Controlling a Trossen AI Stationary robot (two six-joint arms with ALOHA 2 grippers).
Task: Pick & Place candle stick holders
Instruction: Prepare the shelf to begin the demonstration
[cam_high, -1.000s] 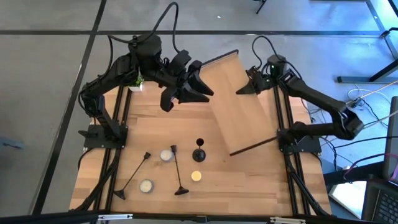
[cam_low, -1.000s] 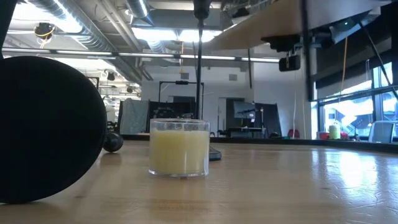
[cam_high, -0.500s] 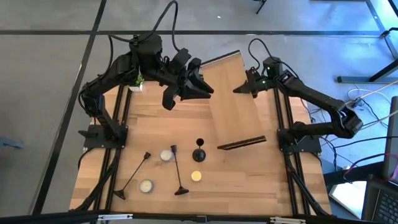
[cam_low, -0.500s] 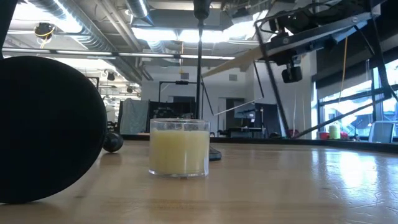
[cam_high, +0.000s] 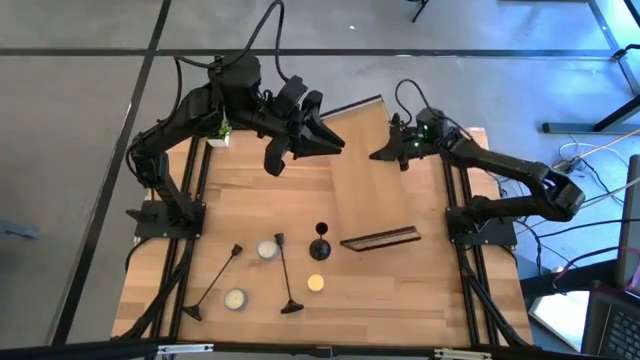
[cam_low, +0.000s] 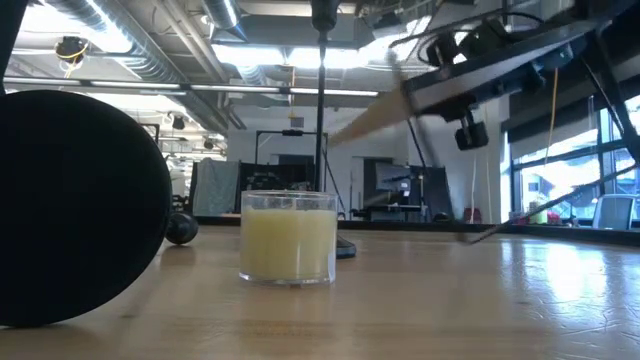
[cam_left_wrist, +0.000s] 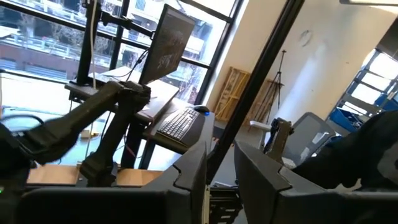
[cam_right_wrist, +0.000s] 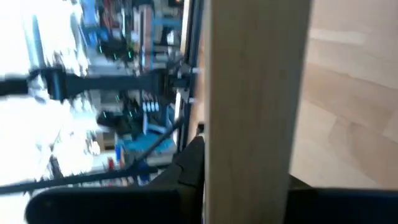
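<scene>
**Tilted board could knock the standing holder**

The right gripper (cam_high: 384, 153), up at 1 o'clock over the table, is clamped on the right long edge of a large light-wood flat board (cam_high: 380, 238). The board hangs at a mild tilt, its lower edge down near mid-table. Just at 9 o'clock of that edge stands a tall black metal candle stick holder (cam_high: 320, 243), upright and not touching it.

If the thin edge slips in the jaws, or the board swings toward 9 o'clock, it would likely tip that holder.

Two more tall black metal candle stick holders lie flat, one toward 6 o'clock (cam_high: 285, 272) and one toward 7 o'clock (cam_high: 214, 282). They lie among two small round white candles (cam_high: 267, 250) (cam_high: 235, 298) and a small round yellow candle (cam_high: 316, 283), and a rolling holder could scatter these.

The left gripper (cam_high: 300, 148) hangs high at 12 o'clock, well to the right of the small green potted plant (cam_high: 218, 130). Its fingers (cam_left_wrist: 186, 180) stand a narrow gap apart and hold nothing.
</scene>
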